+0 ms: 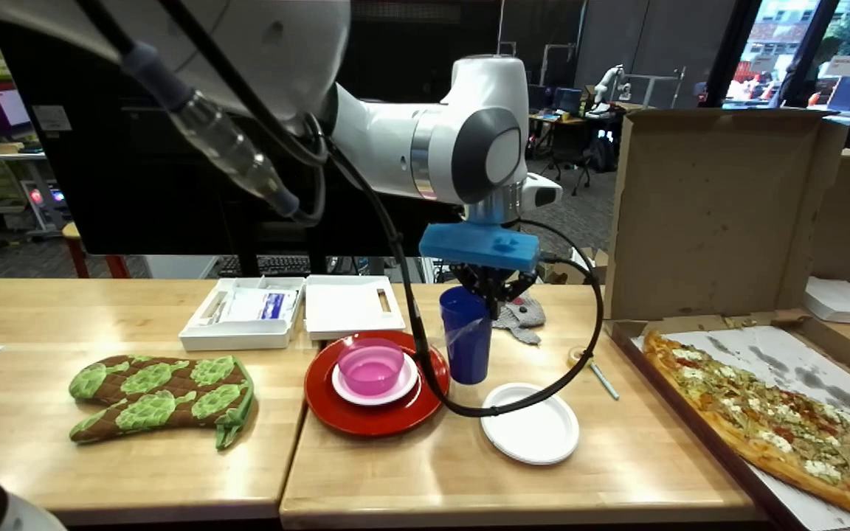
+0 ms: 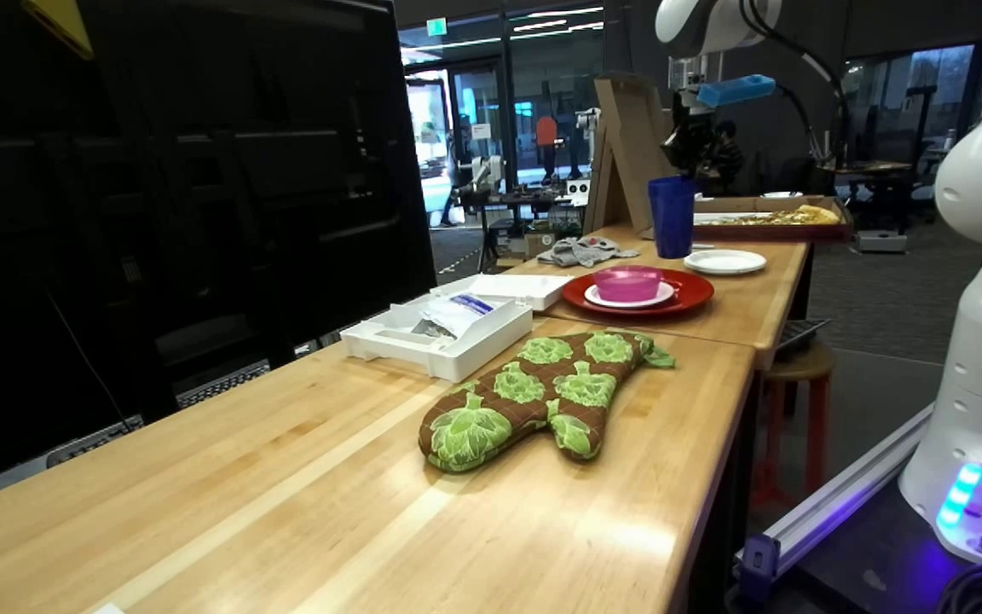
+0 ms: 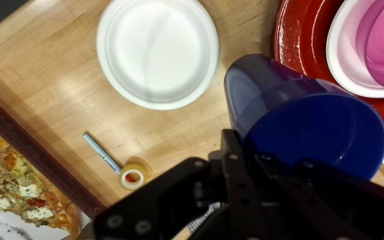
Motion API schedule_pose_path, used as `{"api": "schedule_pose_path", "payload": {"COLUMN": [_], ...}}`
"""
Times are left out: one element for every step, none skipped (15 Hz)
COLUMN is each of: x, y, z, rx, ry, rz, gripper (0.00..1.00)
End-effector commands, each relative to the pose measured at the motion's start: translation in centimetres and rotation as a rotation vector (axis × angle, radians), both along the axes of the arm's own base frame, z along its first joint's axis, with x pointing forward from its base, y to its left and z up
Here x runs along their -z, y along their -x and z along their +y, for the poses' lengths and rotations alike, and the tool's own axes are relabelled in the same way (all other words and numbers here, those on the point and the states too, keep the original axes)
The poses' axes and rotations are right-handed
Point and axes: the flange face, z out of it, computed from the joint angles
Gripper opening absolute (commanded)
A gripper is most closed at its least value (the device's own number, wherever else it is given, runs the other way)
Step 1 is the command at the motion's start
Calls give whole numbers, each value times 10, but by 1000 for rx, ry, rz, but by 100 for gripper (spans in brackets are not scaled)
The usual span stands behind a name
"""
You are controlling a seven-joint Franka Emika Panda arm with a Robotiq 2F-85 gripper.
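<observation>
- Presently note gripper (image 1: 495, 310) clenched on the wall of the blue cup (image 1: 467, 350), at the rim, with one finger outside that wall and, apparently, another inside, per wrist view.
- Find blue cup roughly upright and mouth-up in both exterior views, just right of the red plate (image 1: 377, 420) and just far of the white plate (image 1: 532, 435). Cannot tell contact between cup base and table (image 1: 410, 487).
- Record pink bowl (image 1: 371, 377) seated in small white dish (image 1: 410, 382), together on the red plate.
- Observe gray cloth item (image 1: 524, 324) lying to the far right of the blue cup, near the gripper.
- List marker (image 3: 102, 152) and tape roll (image 3: 139, 166) on the table, right of the blue cup, in apparent contact at one end of the marker.
- Find open pizza box (image 1: 724, 214) at the right end of the table, lid raised on the far side, with pizza (image 1: 779, 428) inside.
- Record white tray (image 1: 240, 341) toward the far left, containing a packet (image 1: 255, 304), with white panel (image 1: 347, 306) just right of it and just far of the red plate.
- Note brown-and-green oven mitt (image 1: 163, 398) flat on the table, at left and nearer than the white tray.
- Observe black cable (image 1: 491, 411) looping down from the arm (image 1: 388, 151), crossing in front of the red plate and white plate in an exterior view.
</observation>
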Motion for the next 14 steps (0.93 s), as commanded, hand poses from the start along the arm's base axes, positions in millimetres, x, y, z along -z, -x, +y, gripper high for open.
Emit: {"api": "schedule_pose_path", "payload": {"x": [-18, -21, -22, -24, -25, -25, -26, -24, -24, -23, -21, -19, -17, -14], "y": [28, 32, 37, 41, 45, 49, 52, 55, 58, 60, 62, 64, 66, 67], "z": [19, 23, 27, 32, 36, 42, 48, 55, 61, 68, 76, 82, 90, 97], "rx": [6, 8, 13, 18, 20, 29, 42, 53, 71, 81, 96, 117, 126, 140], "ry": [47, 60, 72, 92, 108, 130, 152, 178, 208, 236, 262, 297, 323, 355], "rz": [-49, -59, -67, -81, -92, -106, -119, -136, -152, -168, -179, -197, -205, -216], "gripper": [1, 1, 1, 1, 1, 1, 1, 1, 1, 1, 1, 1, 1, 1]}}
